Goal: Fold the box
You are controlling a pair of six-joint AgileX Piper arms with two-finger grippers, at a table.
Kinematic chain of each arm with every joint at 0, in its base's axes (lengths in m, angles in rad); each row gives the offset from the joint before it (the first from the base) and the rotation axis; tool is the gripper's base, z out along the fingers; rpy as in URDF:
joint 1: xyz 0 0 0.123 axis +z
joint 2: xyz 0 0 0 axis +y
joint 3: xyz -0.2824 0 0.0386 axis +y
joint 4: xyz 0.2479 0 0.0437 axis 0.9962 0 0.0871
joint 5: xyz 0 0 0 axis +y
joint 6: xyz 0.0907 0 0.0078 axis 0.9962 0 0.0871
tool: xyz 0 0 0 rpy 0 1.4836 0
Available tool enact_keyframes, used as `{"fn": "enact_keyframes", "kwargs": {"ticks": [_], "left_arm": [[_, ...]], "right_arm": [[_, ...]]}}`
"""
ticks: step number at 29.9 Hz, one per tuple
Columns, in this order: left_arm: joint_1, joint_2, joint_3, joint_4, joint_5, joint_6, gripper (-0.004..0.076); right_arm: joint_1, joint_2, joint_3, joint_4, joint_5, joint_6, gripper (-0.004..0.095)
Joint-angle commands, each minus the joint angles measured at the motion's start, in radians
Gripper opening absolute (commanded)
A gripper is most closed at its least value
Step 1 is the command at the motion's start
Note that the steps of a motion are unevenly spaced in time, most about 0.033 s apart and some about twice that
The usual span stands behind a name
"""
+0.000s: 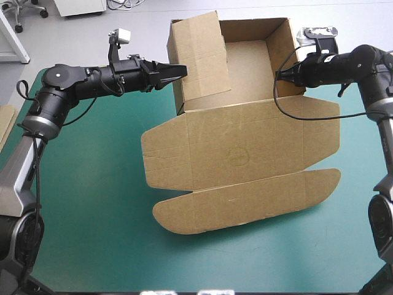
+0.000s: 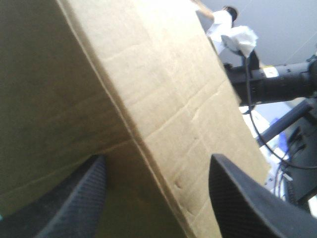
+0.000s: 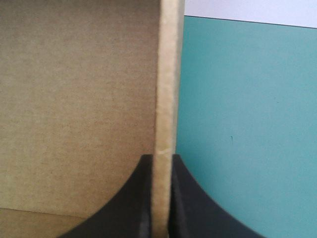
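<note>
The brown box (image 1: 245, 141) lies mid-table as an open tray, its walls raised at the far end and its lid flat toward the near edge. My left gripper (image 1: 179, 70) holds its fingers astride the edge of the tall left wall flap (image 1: 198, 58). In the left wrist view that gripper (image 2: 158, 173) is open, its fingers (image 2: 79, 198) apart with the board (image 2: 148, 89) filling the space ahead. My right gripper (image 1: 284, 75) is shut on the top edge of the right wall (image 1: 281, 46). In the right wrist view the board's edge (image 3: 167, 74) runs between the gripper (image 3: 161, 166).
An edge of more brown board (image 1: 5, 126) shows at the table's left edge. Teal-green cover (image 1: 86, 203) lies bare on both sides of the lid and along the near edge. The right arm (image 2: 277, 82) shows beyond the box in the left wrist view.
</note>
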Motion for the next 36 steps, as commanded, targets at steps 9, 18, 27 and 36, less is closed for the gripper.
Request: {"fn": "enact_keyframes", "kwargs": {"ticks": [9,18,27,36], "left_arm": [[-0.038,-0.046,-0.183,0.428,-0.047,-0.311,0.0449],[-0.058,-0.031,-0.194,0.607,-0.016,-0.433,0.0448],[-0.107,-0.02,-0.194,0.797,-0.007,-0.527,0.0448],[-0.129,-0.011,-0.194,1.028,0.014,-0.662,0.0435]], "right_arm": [[0.094,-0.049,-0.031,-0.075,-0.046,0.135,0.0],[0.148,-0.025,-0.031,-0.116,-0.047,0.245,0.0],[0.215,0.026,-0.031,-0.15,-0.085,0.338,0.0],[0.255,0.052,-0.031,-0.247,-0.111,0.475,0.0]]}}
